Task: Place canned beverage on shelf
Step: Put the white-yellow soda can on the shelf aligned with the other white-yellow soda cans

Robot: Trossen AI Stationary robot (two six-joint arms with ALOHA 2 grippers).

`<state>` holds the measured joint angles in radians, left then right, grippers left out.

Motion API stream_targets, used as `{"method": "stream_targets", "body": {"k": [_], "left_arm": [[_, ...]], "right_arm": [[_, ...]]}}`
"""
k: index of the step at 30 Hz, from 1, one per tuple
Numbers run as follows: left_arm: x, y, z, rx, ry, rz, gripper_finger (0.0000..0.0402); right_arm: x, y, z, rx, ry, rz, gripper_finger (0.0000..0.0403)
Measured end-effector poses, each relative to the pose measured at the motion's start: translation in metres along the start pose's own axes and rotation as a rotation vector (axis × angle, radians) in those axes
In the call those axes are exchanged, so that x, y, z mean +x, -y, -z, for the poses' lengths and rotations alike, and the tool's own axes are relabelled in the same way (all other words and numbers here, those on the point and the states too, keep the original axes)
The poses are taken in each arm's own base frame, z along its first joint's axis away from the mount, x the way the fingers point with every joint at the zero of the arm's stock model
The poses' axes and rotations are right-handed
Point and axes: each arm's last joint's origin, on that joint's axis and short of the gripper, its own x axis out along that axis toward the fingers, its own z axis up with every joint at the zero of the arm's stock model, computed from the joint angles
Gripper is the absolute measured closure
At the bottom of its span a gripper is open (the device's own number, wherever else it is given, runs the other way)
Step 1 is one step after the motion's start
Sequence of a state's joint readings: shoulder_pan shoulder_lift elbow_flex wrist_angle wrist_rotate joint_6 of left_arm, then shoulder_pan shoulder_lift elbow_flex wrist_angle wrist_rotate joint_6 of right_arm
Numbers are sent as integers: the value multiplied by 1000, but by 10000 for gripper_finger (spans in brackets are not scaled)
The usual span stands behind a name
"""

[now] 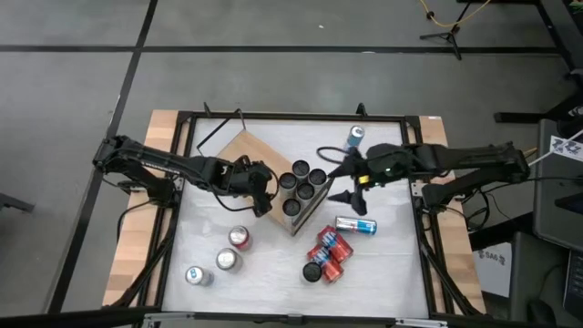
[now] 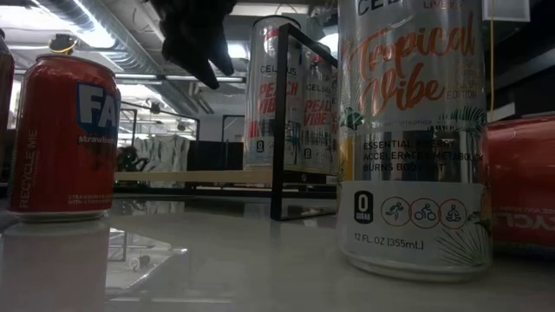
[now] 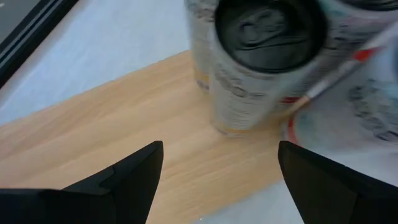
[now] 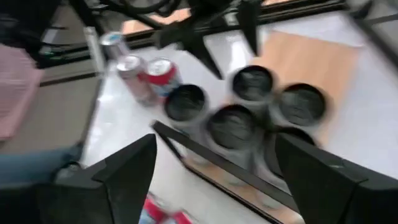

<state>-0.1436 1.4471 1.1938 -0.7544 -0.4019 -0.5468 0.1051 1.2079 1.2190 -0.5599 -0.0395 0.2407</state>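
Note:
The shelf, a light-wood board on a black wire frame, stands turned cornerwise mid-table. Several black-topped cans stand upright on its right part. My left gripper is open over the board, just left of the nearest can, which stands on the wood ahead of the fingers. My right gripper is open and empty, to the right of the cans and above them; its wrist view looks down on their tops.
A blue can stands at the far right. A can lies on its side, with a cluster of red cans nearer. A red can and two silver ones stand near left. A black frame rims the table.

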Motion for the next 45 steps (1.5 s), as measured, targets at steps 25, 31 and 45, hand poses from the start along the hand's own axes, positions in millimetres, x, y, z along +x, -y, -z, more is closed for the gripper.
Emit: {"method": "stream_targets", "body": {"k": [25,31,45], "left_arm": [[-15,26,15,89,62,3,89],[-19,33,19,109,75,22,89],[-27,49,20,96,164,83,89]], "right_arm": [[48,-114,22,105,68,-140,79],[57,-149,42,62,109,-107,79],[95,-193,97,-31,52,-31,79]]}}
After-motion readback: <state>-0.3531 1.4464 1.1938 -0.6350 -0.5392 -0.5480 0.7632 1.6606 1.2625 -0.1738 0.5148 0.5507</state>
